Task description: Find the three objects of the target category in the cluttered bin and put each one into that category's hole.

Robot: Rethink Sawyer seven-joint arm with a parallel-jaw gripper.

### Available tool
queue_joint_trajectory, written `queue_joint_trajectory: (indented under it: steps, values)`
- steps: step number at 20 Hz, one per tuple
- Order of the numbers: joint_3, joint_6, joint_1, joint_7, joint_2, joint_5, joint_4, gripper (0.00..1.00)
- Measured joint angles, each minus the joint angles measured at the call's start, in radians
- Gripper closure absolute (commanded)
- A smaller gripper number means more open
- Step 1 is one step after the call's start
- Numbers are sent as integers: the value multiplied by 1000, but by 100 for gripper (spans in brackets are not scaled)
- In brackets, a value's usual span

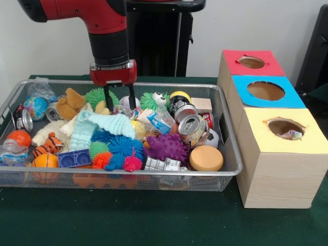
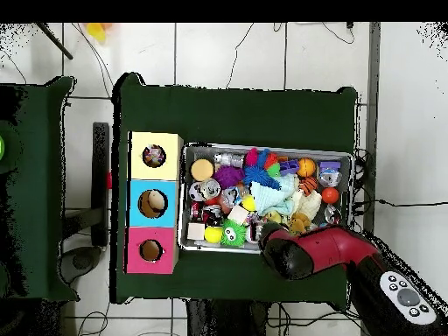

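Note:
The wire mesh bin holds a heap of toys, cans and cloths; it also shows in the overhead view. My gripper hangs over the bin's back middle, open, with its black fingers apart. A small white piece with coloured dots lies just below, between the fingertips. A crumpled plastic wrapper lies inside the yellow-surround hole, and shows there from overhead. In the overhead view the arm hides the gripper.
A pale mint knitted cloth, spiky rubber balls, crushed cans and a plush bear crowd the bin. The blue-surround hole and red-surround hole top boxes behind the yellow one, right of the bin.

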Motion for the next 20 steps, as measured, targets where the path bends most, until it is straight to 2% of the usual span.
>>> queue_joint_trajectory:
  steps: [1,15,18,20]
  values:
    - [0,0,0,0,0,-1,0,100]
    - [0,0,43,0,-18,-1,0,100]
    - [4,0,40,0,-43,9,9,100]
    - [18,7,24,0,-82,42,28,100]
